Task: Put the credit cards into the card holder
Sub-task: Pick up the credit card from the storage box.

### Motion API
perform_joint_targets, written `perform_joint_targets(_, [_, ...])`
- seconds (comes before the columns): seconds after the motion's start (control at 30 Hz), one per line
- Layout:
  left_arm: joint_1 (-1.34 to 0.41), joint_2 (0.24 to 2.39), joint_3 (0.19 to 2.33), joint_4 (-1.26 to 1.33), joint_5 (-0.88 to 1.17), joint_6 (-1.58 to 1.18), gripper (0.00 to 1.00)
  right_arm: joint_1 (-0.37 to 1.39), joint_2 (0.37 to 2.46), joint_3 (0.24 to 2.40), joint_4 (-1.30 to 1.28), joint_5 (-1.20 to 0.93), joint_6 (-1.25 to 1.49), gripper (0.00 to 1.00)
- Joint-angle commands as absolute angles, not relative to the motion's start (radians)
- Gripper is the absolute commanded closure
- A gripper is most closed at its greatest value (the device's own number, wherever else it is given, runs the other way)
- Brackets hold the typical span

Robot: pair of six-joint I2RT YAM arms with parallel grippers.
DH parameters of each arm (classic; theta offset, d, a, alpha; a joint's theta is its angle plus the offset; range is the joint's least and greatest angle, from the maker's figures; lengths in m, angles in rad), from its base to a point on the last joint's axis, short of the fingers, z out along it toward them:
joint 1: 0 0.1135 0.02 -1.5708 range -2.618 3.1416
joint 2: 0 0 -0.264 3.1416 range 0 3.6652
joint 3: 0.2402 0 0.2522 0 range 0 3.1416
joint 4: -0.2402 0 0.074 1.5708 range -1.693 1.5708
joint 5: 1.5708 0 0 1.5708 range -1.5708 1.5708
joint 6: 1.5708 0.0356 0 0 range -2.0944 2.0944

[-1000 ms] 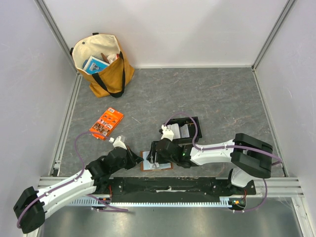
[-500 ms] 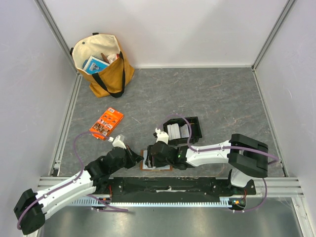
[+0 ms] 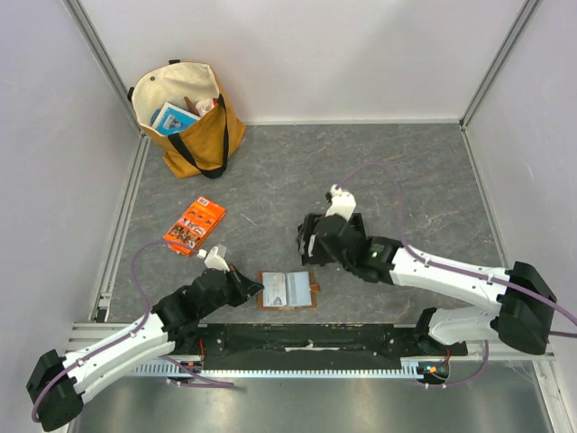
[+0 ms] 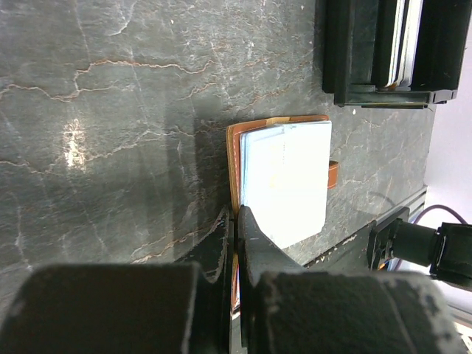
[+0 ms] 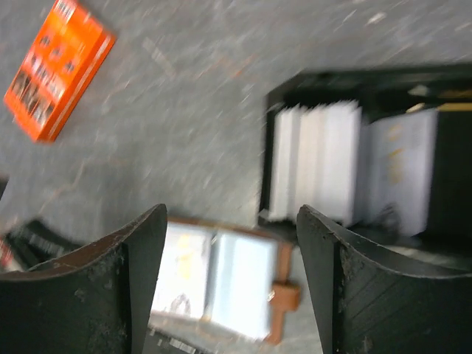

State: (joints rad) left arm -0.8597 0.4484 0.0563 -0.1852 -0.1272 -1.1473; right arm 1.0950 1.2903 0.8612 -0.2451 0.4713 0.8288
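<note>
Grey marbled tabletop, six o'clock edge: my left gripper (image 4: 234,218) is clenched on the rim of the brown leather-like folding card holder (image 3: 288,290), which lies open with pale credit cards (image 4: 286,181) seemingly tucked inside. At one o'clock my right gripper (image 5: 230,221) hangs released and empty over the black plastic tray (image 5: 346,82), where more cards wait. I judge the task partly done. No writing is legible.

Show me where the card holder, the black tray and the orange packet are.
card holder (image 3: 288,290): top view, open inner face.
black tray (image 4: 346,51): left wrist view, side wall.
orange packet (image 3: 194,225): top view, printed face.
</note>
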Motion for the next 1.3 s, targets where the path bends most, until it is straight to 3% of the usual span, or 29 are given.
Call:
perform_joint_targets(0.0, [-0.859,0.443,0.057,-0.219,-0.138,-1.135,0.98,0.936,1.29,0.885,-0.296,0.428,0.701,0.2])
perform_joint_targets(0.23, [-0.859,0.445,0.057,-0.215,-0.135,-1.134,0.98,0.743,1.413,0.868,-0.164,0.18,0.655,0.17])
perform_joint_targets(0.63, [-0.859,0.463,0.069,-0.207,-0.135,-1.128,0.98,0.646,1.509,0.767,0.06,-0.067,0.749,0.13])
perform_joint_targets(1.27, [-0.859,0.497,0.069,-0.181,-0.13,-1.127,0.98,0.62,1.442,0.736,0.104,-0.153,0.782,0.17])
